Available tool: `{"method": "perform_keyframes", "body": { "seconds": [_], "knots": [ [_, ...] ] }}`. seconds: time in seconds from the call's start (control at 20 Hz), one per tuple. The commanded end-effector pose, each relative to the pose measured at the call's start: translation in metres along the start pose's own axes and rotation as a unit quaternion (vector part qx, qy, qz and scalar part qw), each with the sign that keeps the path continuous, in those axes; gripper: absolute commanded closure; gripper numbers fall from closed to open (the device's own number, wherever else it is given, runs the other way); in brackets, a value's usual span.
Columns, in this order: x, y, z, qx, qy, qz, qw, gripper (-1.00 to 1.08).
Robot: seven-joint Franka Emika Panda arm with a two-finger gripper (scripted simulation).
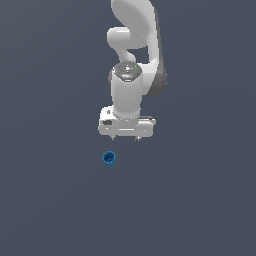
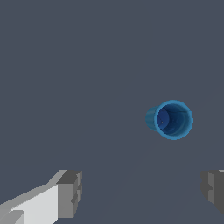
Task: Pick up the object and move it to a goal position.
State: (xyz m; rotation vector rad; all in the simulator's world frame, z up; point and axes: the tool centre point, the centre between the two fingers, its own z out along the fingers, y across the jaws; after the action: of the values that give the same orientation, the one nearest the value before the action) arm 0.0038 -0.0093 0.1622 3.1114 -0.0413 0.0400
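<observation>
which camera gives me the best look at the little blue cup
The wrist view: the blue cup appears large, its hollow inside visible, clear of the open gripper. The exterior view shows it only as a tiny blue spot near the gripper.

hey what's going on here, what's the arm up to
A white Franka Panda arm is working over a plain dark grey surface in a simulator. Its gripper is open and empty, with the two fingers spread wide in the wrist view. A small blue cup sits on the surface, apart from the gripper and not between the fingers. Nothing has been picked up yet; the cup is untouched, so the grasp seems yet to come.
</observation>
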Motion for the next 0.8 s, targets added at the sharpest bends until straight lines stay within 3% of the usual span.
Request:
{"method": "perform_keyframes", "body": {
  "seconds": [0.0,0.75],
  "knots": [
    [0.003,0.006,0.005,0.001,-0.001,0.009,1.0000,-0.92],
    [0.033,0.066,0.067,0.012,-0.013,0.106,0.9942,-0.92]
  ]
}}
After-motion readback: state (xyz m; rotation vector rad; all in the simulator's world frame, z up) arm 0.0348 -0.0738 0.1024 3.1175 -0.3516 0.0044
